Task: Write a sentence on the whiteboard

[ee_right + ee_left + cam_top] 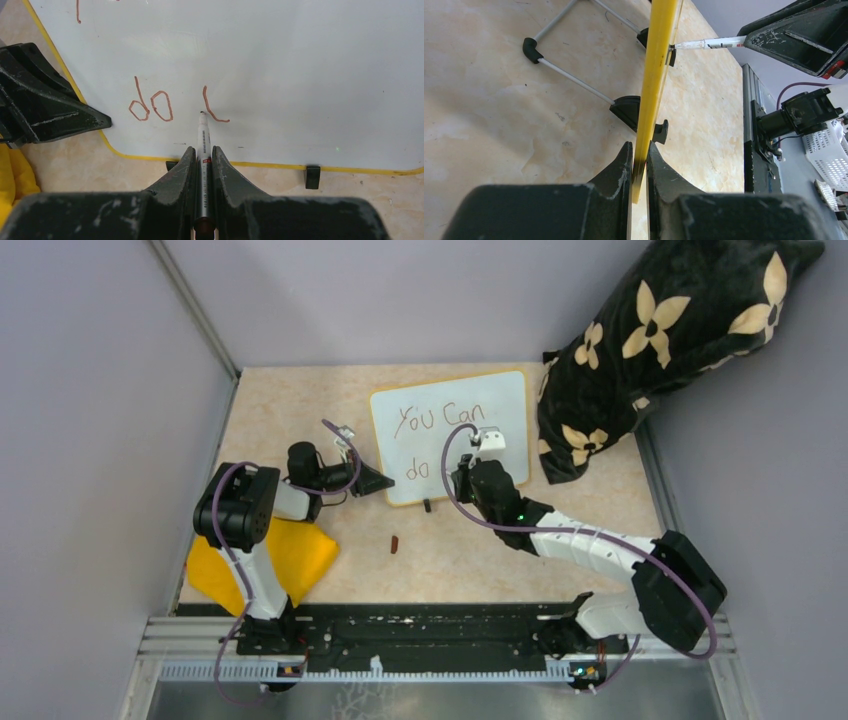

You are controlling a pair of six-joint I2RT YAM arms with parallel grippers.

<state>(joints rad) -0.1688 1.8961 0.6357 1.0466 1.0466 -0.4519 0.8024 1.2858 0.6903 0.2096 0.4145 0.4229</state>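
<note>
Well to the left of the whiteboard (pixel 450 435), a small rectangular glossy white board with rounded corners and a thin yellow frame, lies a crumpled yellow cloth (pixel 290 558) on the beige marbled tabletop (pixel 520 570). The left gripper (pixel 639 152) reaches to the whiteboard's left edge. Its black jaws stand narrow and pinch the yellow frame between them. In the left wrist view the whiteboard is seen edge-on and upright. Behind it a thin grey wire stand with black end caps (pixel 569 75) rests on the tabletop.

In front of the whiteboard, below its lower left corner, a small dark brown cap-like piece (pixel 395 543) lies apart from it. Two small black feet (pixel 312 176) sit under the whiteboard's bottom edge.

The sentence (pixel 440 420) is thin reddish-brown handwriting on the whiteboard's face. "You Can" runs along the upper line. Below it, at the left, stands "do", followed by one curved stroke.

The right gripper (pixel 202 152) faces the lower middle of the whiteboard. Its jaws are drawn in close around a slim white-and-grey marker pen (pixel 202 135). The marker pen's tip touches the whiteboard between "do" and the curved stroke.

To the right of the whiteboard, just beside its right edge, a black plush pillow with cream flower shapes (pixel 660 340) leans against the grey back wall.
</note>
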